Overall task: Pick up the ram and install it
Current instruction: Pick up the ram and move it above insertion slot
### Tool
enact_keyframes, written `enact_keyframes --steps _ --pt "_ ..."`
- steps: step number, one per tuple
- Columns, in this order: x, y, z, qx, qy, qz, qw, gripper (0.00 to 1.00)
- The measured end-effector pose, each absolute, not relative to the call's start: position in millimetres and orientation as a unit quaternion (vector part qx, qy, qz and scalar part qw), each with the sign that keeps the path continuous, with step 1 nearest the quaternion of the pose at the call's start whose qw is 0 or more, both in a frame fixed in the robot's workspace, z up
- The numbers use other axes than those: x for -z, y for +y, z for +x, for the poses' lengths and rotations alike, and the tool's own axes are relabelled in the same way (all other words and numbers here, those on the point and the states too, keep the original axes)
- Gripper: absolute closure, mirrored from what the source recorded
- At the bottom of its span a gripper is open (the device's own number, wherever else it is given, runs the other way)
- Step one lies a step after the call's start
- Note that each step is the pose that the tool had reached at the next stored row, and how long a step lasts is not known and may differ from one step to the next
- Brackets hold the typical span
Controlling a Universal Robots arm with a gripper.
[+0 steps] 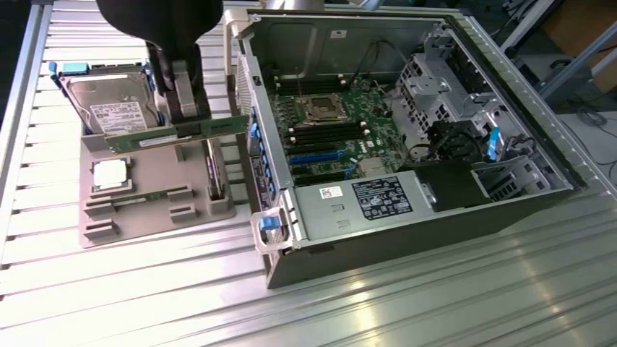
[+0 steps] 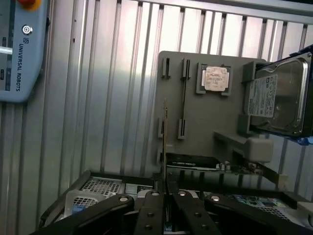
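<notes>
Claw (image 1: pixel 182 120) clamped tight on the ram (image 1: pixel 154 139) — thin green stick.
Held level over the grey tray (image 1: pixel 135 231), just beside the open computer case (image 1: pixel 415 235).

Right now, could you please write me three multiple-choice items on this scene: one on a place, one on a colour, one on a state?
1. Where is the ram?
A. lying on the hard drive
B. between the fingers, above the tray
C. flat on the table

2. What colour is the tray?
A. grey
B. red
C. yellow

3. How is the computer case?
A. open
B. closed
C. overturned

Answers: 1 B, the fingers clamp it above the tray; 2 A, its bare surface is grey; 3 A, the motherboard shows inside.
</notes>
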State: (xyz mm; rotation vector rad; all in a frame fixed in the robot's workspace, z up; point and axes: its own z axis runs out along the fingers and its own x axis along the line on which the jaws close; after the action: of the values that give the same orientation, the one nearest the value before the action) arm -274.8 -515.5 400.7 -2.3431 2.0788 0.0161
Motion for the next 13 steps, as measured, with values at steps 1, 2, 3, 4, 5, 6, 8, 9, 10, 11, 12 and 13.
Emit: enact_keyframes --steps 1,2,3,4,5,6,8,9,10,11,12,13 --pt "-401 -515 -272 -0.005 0.664 -0.748 0.005 0.87" --pt "-401 -516 -265 -0.005 0.664 -0.748 0.004 0.87" --pt "-401 -515 -256 -0.005 0.664 -0.748 0.004 0.87" --pt "-401 -515 -251 -0.005 0.664 -0.748 0.004 0.87" --pt "-401 -516 -247 -0.005 0.664 -0.748 0.004 0.87" --pt "-401 -516 -239 -0.004 0.664 -0.748 0.004 0.87" --pt "-400 -516 -221 -0.004 0.664 -0.748 0.003 0.87" --pt "-401 -516 -218 -0.004 0.664 -0.748 0.003 0.87" --pt "-401 -515 -214 -0.004 0.664 -0.748 0.003 0.87" --pt "-401 -515 -204 -0.004 0.664 -0.748 0.003 0.87" --pt "-400 -516 -197 -0.004 0.664 -0.748 0.003 0.87" --pt "-400 -516 -194 -0.004 0.664 -0.748 0.003 0.87"
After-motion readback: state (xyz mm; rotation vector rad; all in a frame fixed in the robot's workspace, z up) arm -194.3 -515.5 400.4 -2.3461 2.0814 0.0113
